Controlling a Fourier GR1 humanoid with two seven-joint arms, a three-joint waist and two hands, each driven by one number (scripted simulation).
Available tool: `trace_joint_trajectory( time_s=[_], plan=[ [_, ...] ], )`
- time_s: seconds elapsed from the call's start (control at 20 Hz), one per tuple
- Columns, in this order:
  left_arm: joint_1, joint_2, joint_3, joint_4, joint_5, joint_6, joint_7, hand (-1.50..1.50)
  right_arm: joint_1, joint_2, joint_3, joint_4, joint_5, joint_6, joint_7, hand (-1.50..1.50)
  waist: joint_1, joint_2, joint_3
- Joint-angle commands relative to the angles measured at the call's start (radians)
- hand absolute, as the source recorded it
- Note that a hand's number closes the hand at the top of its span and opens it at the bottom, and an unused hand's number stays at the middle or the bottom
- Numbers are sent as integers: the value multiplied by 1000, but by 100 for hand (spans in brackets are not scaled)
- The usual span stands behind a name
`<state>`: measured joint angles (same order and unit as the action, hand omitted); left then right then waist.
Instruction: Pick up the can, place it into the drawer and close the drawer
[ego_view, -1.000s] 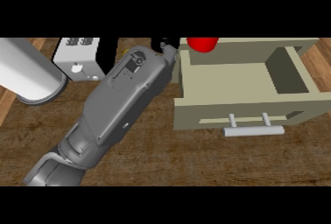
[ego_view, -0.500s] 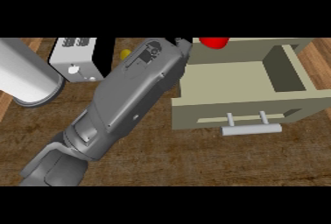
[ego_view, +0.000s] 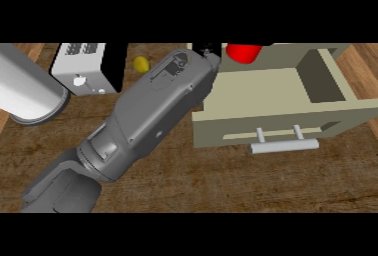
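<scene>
The left hand (ego_view: 209, 50), fingers hidden so I cannot tell their state, has carried the red can (ego_view: 244, 52) rightward over the back of the open drawer (ego_view: 258, 90) on the counter (ego_view: 221, 185). Release probably comes next.

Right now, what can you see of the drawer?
The drawer is a beige, matte box, pulled open at the view's right. Its front panel carries a pale bar handle on two posts. The interior floor is bare. A red can shows above its far edge. The grey forearm overlaps its left wall.
</scene>
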<state>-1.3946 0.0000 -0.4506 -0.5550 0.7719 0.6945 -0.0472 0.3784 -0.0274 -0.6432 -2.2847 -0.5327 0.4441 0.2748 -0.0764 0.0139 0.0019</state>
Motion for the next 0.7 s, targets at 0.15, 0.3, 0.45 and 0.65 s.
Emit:
trace_joint_trajectory(
  time_s=[0.15,0.3,0.45,0.65],
  plan=[
    [31,0,-105,34,64,46,-50,-150,-24,-57,-40,18,-54,-9,33,-150,-6,1,0],
    [-38,0,-91,115,79,52,-42,-150,-48,-34,2,-12,-4,-38,53,-150,-15,9,0],
    [19,0,-136,52,132,110,-68,-150,-23,-28,-14,-3,-7,-9,30,-150,-22,4,0],
    [25,0,-172,54,161,115,-78,-150,-32,25,57,-48,67,-40,35,-150,-18,6,0]
  ],
)
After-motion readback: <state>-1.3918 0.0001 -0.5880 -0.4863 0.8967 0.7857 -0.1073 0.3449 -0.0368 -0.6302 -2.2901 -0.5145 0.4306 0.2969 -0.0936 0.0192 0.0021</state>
